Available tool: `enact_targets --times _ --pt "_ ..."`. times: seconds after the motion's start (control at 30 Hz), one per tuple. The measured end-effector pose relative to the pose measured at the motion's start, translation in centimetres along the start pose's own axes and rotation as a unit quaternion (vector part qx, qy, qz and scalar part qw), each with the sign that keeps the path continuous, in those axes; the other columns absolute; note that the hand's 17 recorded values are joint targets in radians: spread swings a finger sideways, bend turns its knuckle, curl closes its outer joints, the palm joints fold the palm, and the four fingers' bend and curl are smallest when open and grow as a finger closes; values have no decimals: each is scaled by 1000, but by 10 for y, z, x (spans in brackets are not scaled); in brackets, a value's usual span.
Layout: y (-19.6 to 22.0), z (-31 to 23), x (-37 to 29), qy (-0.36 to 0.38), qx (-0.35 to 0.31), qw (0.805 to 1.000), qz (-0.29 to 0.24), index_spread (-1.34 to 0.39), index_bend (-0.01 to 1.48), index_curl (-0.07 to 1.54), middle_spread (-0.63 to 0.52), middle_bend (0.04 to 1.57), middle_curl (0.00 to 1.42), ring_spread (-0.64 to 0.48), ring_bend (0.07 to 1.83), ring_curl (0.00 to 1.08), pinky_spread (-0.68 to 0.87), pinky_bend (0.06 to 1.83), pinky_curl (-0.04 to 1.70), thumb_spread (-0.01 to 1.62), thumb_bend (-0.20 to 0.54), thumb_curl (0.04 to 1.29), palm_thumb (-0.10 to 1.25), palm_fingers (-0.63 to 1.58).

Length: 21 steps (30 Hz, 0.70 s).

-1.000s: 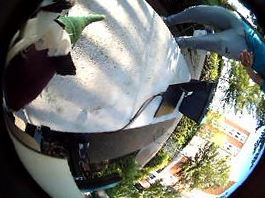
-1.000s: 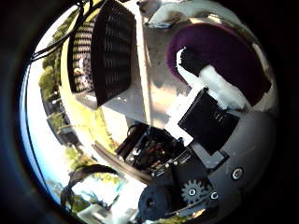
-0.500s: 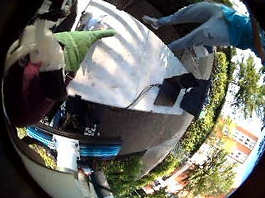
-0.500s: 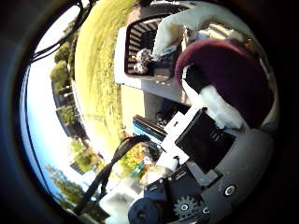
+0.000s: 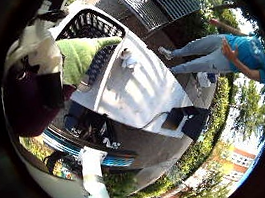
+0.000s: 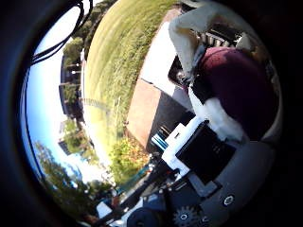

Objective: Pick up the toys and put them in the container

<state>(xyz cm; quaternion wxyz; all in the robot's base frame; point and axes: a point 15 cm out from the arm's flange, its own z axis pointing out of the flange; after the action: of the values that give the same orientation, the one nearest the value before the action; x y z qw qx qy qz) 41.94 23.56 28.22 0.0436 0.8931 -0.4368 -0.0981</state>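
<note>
My right hand (image 6: 208,142) is shut on a dark maroon soft toy (image 6: 239,90), which sits close against the palm with white fingers (image 6: 215,118) curled round it. The same toy (image 5: 27,108) has a green part (image 5: 80,56) sticking out beside it. The black slatted container (image 5: 92,28) stands on the white table (image 5: 136,93), just past the held toy. A small pale toy (image 5: 127,59) lies on the table next to the container.
A black box (image 5: 186,118) sits at the table's far corner. A person in a blue top (image 5: 247,53) stands beyond the table. Black grated panels (image 5: 157,1) lie on the ground behind. Grass (image 6: 118,61) and trees surround the table.
The hand has risen and swung with the maroon toy still held. The views now take in the container and the table's edge instead of the bare tabletop.
</note>
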Motion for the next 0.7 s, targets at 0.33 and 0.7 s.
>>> enact_targets --times 0.33,0.7 --pt "-104 94 -9 6 -9 1000 13 -1211 531 1257 -193 1326 1042 -95 1568 857 127 1567 891 1171 -22 768 875 567" --pt "-99 162 9 -3 -69 997 28 -839 218 1044 -32 508 617 182 993 551 324 1129 712 1162 -32 642 823 -182"
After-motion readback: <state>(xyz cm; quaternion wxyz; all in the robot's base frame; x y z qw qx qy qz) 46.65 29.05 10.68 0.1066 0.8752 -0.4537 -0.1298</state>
